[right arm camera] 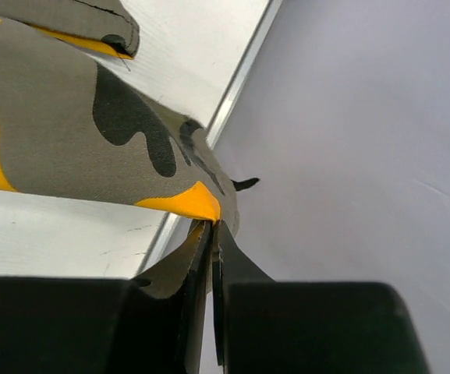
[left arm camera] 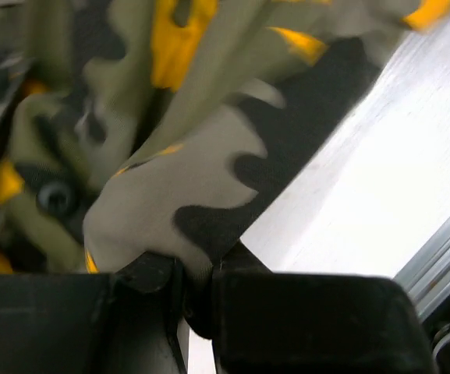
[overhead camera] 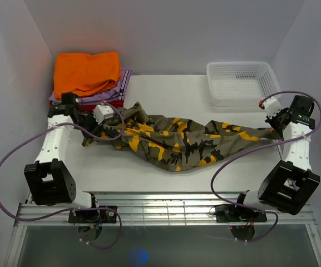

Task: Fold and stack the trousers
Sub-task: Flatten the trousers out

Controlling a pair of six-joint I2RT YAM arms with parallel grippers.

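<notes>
Camouflage-print cloth trousers (overhead camera: 182,142) near the white mesh basket (overhead camera: 241,83) look limp and light; left gripper (left arm camera: 197,280) and right gripper (right arm camera: 213,234) each pinch 1 end.

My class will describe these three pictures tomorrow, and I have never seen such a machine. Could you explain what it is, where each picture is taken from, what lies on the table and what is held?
These are two robot arms bolted side by side at the table's near edge. The wide picture looks down from above and behind them; the other two come from a camera on each wrist. On the white table lie camouflage trousers, reaching from arm to arm. At the back left a folded orange garment sits on other folded clothes; at the back right stands a white basket. The left tool pinches one end of the trousers, the right tool the other.
</notes>
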